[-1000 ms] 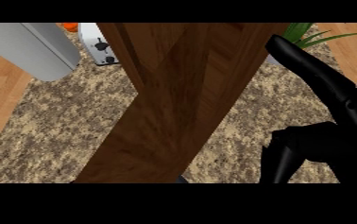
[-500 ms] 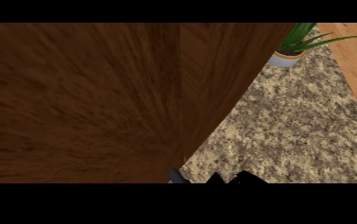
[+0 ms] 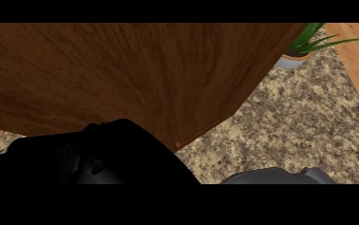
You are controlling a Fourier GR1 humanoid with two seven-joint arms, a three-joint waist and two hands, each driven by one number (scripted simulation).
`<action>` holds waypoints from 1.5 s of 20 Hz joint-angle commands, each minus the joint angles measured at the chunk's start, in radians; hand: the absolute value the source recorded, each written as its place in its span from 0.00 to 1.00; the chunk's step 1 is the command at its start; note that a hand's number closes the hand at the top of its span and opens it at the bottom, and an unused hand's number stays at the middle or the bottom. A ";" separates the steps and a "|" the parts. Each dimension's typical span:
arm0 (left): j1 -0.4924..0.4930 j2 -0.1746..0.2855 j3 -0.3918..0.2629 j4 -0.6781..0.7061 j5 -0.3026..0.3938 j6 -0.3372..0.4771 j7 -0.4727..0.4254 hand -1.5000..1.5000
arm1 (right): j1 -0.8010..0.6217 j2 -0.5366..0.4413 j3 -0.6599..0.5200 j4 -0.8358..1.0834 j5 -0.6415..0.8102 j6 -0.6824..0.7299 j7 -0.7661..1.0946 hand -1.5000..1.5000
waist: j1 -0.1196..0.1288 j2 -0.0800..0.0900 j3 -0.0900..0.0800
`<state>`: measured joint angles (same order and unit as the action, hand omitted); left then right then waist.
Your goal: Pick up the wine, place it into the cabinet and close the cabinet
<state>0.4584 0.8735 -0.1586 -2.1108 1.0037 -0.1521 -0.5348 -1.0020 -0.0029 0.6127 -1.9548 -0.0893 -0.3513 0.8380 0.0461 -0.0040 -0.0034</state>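
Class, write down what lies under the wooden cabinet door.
Past the cabinet door, speckled counter and a potted plant show. Whatever lies beneath the door is covered; no wine is visible.

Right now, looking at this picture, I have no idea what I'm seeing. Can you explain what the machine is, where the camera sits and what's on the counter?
This is a humanoid robot's view from its own head, looking steeply down at a speckled kitchen counter. The big brown wooden panel filling most of the picture looks like the cabinet door, very close to the camera. The black shape at the lower left is a hand, probably the robot's left; how it is posed cannot be made out. The grey piece at the bottom right is a forearm. A potted plant stands at the top right. Nothing is visibly held.
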 commanded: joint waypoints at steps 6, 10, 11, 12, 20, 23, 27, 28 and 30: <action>0.063 0.044 0.154 0.022 0.106 -0.161 0.022 1.00 | -0.202 0.003 -0.054 0.463 -0.070 -0.103 -0.248 1.00 | 0.015 0.009 0.001; 0.086 0.060 0.210 0.084 0.145 -0.249 0.033 1.00 | -0.326 0.003 -0.139 0.663 -0.129 -0.090 -0.285 1.00 | 0.027 0.009 0.000; 0.032 0.091 0.251 0.113 0.183 -0.226 0.063 1.00 | -0.286 0.003 -0.106 0.706 -0.136 -0.089 -0.346 1.00 | 0.014 0.014 0.001; 0.049 0.052 0.223 0.113 0.156 -0.236 0.044 1.00 | -0.328 0.003 -0.147 0.769 -0.140 -0.070 -0.363 1.00 | 0.015 0.014 0.001; 0.033 0.067 0.271 0.099 0.199 -0.227 0.096 1.00 | -0.328 -0.034 -0.240 1.046 -0.135 -0.005 -0.548 1.00 | 0.007 0.020 0.001; 0.007 0.076 0.282 0.088 0.223 -0.204 0.108 1.00 | -0.296 -0.051 -0.223 1.076 -0.131 0.000 -0.576 1.00 | 0.007 0.028 0.001; -0.001 0.053 0.271 0.087 0.198 -0.182 0.098 1.00 | -0.238 -0.098 -0.214 1.069 -0.121 0.034 -0.646 1.00 | -0.007 0.031 0.001; -0.011 0.070 0.286 0.083 0.220 -0.173 0.112 1.00 | -0.220 -0.091 -0.209 1.079 -0.119 0.034 -0.668 1.00 | -0.003 0.037 0.002; 0.011 0.064 0.272 0.050 0.215 -0.174 0.117 1.00 | -0.200 -0.123 -0.206 1.086 -0.104 0.033 -0.674 1.00 | 0.004 0.032 0.002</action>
<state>0.4680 0.9412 0.1153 -2.0408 1.2144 -0.3357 -0.4244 -1.2740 -0.0145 0.4642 -1.0522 -0.2192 -0.2976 0.1818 0.0690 -0.0432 -0.0157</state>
